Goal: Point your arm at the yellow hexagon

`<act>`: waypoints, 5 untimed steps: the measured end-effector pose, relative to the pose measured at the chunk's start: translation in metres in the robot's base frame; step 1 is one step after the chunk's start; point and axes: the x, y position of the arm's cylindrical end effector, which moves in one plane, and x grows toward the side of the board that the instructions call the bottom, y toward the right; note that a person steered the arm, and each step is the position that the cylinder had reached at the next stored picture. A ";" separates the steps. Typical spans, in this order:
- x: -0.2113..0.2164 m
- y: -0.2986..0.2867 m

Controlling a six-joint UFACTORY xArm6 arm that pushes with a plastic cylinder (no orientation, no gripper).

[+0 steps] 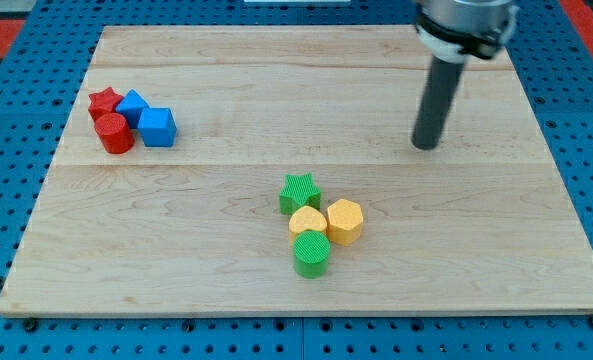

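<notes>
The yellow hexagon (345,220) sits on the wooden board (226,250) a little right of centre, toward the view's bottom. It touches a yellow heart-shaped block (307,220). A green star (299,191) is just above them and a green cylinder (311,255) just below. My tip (426,145) rests on the board up and to the right of the yellow hexagon, well apart from it, touching no block.
At the view's left stands a second cluster: a red star (104,101), a red cylinder (114,133), a blue block (131,106) and a blue cube (157,127). A blue pegboard (6,150) surrounds the board.
</notes>
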 end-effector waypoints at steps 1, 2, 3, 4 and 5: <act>0.067 -0.011; 0.096 -0.043; 0.097 -0.047; 0.098 -0.053; 0.098 -0.064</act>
